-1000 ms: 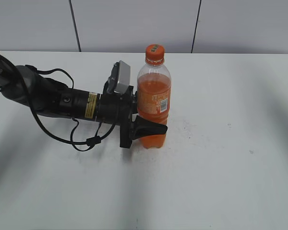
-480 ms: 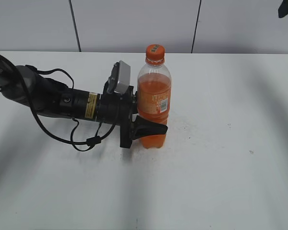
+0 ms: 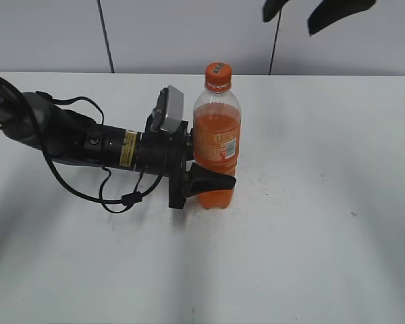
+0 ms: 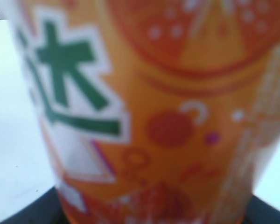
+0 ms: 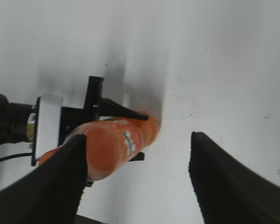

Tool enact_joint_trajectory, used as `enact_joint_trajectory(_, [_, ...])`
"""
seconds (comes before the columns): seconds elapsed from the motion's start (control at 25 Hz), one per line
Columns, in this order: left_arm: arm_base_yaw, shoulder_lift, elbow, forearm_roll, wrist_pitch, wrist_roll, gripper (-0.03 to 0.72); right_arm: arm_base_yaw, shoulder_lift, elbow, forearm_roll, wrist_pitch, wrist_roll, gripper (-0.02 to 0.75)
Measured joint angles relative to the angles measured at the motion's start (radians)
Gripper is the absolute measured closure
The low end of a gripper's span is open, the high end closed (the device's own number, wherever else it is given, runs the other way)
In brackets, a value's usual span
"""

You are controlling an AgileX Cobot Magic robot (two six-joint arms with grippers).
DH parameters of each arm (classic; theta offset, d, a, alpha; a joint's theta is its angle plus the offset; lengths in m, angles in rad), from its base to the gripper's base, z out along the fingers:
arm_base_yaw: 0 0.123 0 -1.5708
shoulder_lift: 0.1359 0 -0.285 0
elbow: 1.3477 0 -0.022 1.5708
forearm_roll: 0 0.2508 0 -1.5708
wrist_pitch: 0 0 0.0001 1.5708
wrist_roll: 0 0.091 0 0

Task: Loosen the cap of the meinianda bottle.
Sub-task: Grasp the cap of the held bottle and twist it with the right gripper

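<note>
We judge the task to be at its midpoint of preparation: the meinianda bottle (image 3: pixel 216 145) stands upright near the middle of the white tabletop (image 3: pixel 310 256), already braced, while the cap (image 3: pixel 217 73) sits on the neck with nothing touching it, so the loosening itself is not yet done. Our left hand (image 3: pixel 206 179) reaches in from the left, its arm lying low and nearly horizontal over the tabletop, and it is closed around the bottle's lower body just under the label; one dark finger (image 3: pixel 212 181) crosses the front of the bottle, and the left wrist view is filled by the blurred orange label (image 4: pixel 149 112), which tells us the bottle sits right against that hand. Our right hand (image 3: pixel 317 10) is high at the top edge of the exterior view, to the right of the cap and well apart from it, with only its two dark fingertips showing. In the right wrist view its fingers (image 5: pixel 224 182) are spread wide with nothing between them, looking down on the bottle and the left hand below. What remains, as we read it, is to bring the right hand over the cap, close on it and twist while the left hand keeps the bottle from turning.
</note>
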Motion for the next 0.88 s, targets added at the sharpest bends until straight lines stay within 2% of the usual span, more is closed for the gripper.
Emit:
enact_joint_trajectory(0.2, [0.000, 0.000, 0.000, 0.000, 0.000, 0.000, 0.292, 0.122, 0.000, 0.000, -0.065, 0.001, 0.095, 0.227])
enact_joint_trajectory(0.4, [0.000, 0.000, 0.000, 0.000, 0.001, 0.000, 0.292, 0.185, 0.002, 0.000, -0.124, 0.003, 0.178, 0.227])
enact_joint_trajectory(0.88, [0.000, 0.000, 0.000, 0.001, 0.002, 0.000, 0.292, 0.231, 0.059, -0.001, -0.131, 0.005, 0.259, 0.227])
